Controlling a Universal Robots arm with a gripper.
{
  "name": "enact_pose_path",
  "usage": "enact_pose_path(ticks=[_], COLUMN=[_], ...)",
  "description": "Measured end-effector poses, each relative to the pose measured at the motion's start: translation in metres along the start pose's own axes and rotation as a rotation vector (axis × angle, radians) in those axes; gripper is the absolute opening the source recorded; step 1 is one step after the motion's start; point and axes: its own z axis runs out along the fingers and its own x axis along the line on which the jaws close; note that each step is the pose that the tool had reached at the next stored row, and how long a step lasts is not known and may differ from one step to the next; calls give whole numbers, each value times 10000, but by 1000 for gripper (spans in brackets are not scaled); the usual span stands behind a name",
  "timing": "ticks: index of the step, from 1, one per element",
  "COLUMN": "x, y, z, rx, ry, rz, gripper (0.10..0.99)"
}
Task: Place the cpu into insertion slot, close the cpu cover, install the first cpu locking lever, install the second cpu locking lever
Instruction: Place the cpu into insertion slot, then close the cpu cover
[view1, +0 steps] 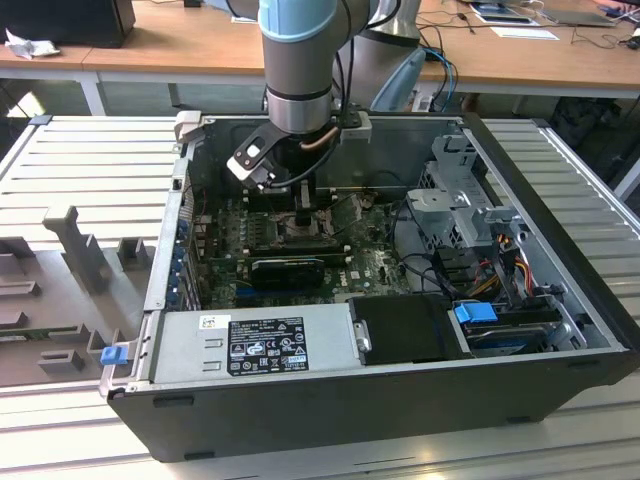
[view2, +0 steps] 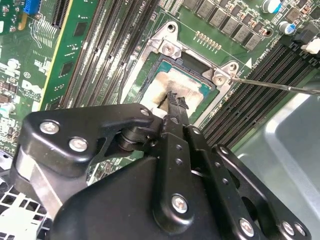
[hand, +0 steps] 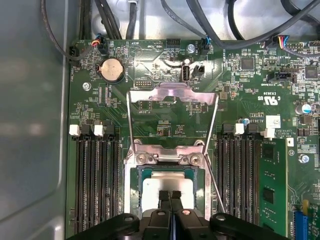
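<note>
Exterior view: grey-and-blue robot arm (view1: 300, 50) reaches straight down into the open black computer case (view1: 300, 420) lying on the slatted metal surface (view1: 90, 160). Black gripper (view1: 300, 215) sits over the green circuit board (view1: 370, 265), at roughly 12 o'clock from the grey power-supply box (view1: 250, 345).

Second wrist view: gripper (view2: 176, 102) is pinched narrow, tips together and holding nothing. Tips are right over the small flat square cpu (view2: 170, 80) with its silver-grey top. The cpu lies in the insertion slot (view2: 167, 47), the square socket with a silvery frame. A thin steel lever wire (view2: 280, 87) angles off one corner, unlatched.

First wrist view: tips are on or just above the cpu (hand: 155, 185); can't tell which. The thin silvery window-frame cpu cover (hand: 172, 94) stands open, not yet closed. It's just beyond the socket from the tips, on the round coin battery (hand: 112, 70) side, with its hinge edge running crosswise to the fingers.
</note>
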Motion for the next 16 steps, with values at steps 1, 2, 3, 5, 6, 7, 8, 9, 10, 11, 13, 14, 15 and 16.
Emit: enact_pose_path(ticks=[1,2,3,5,6,7,8,9,10,11,13,14,15,16], x=[0,1,1,0,1,1,1,1,1,2,1,1,1,1], y=[0,1,2,2,2,3,3,4,4,12,81,99,120,155], z=[-4,-13,-20,-29,-32,-35,-42,-50,-63,-68,-65,-64,-63,-60], rx=[0,-1,-1,1,0,-1,-1,0,-1,11,141,160,180,237], ry=[0,2,2,0,1,2,2,1,1,5,2,2,2,3], rz=[0,0,0,-1,0,0,-1,0,0,-3,1,1,2,4], gripper=[106,106,106,106,106,106,106,106,106,106,106,106,106,106])
